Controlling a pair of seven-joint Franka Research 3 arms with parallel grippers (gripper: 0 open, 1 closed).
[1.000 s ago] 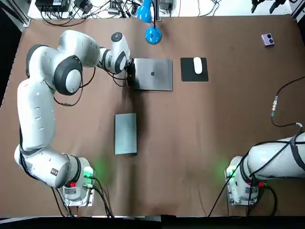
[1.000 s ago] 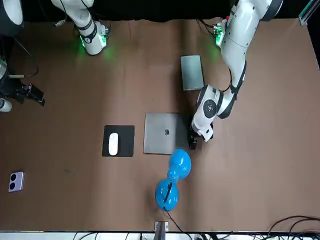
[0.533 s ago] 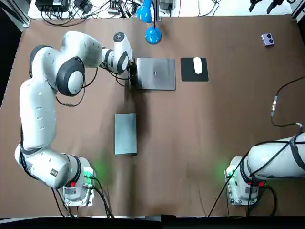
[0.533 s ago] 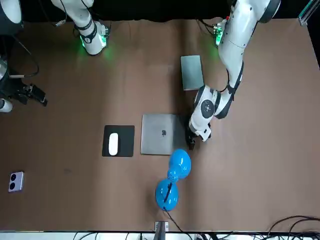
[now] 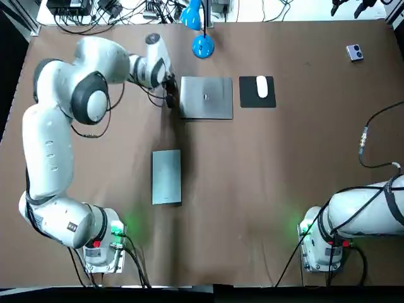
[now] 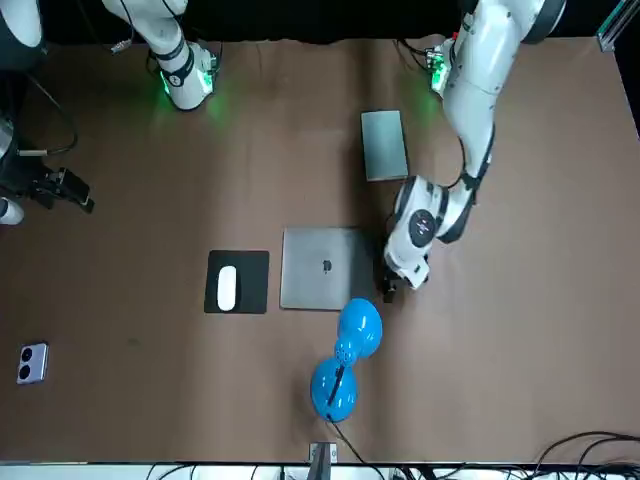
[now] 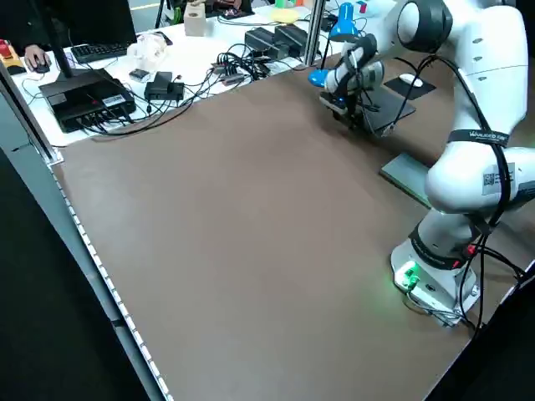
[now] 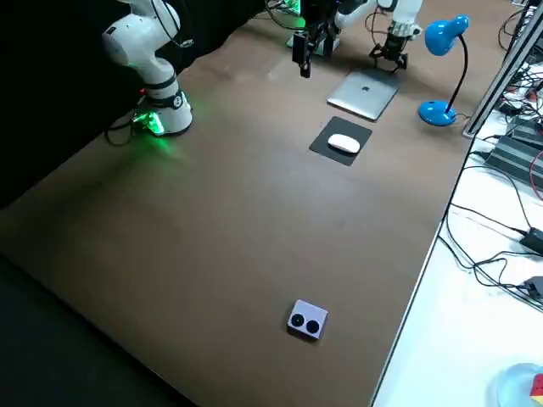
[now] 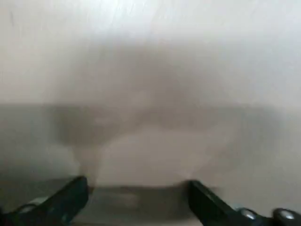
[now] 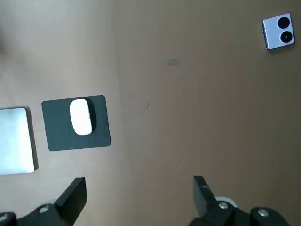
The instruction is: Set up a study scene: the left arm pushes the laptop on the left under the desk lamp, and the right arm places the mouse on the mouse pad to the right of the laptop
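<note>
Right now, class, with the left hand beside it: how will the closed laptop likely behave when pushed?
Closed, flat and rigid-looking, the laptop should probably slide as one stiff slab, not roll or tip. It lies flush on the table, so expect drag. The left hand spans little of its edge, so it may swivel.

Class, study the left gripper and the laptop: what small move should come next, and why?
Probably draw the left gripper back from the laptop. The laptop already lies before the lamp, close beside the mouse pad with the mouse on it, so pushing further risks bumping the pad. The right gripper hangs idle, far off.
</note>
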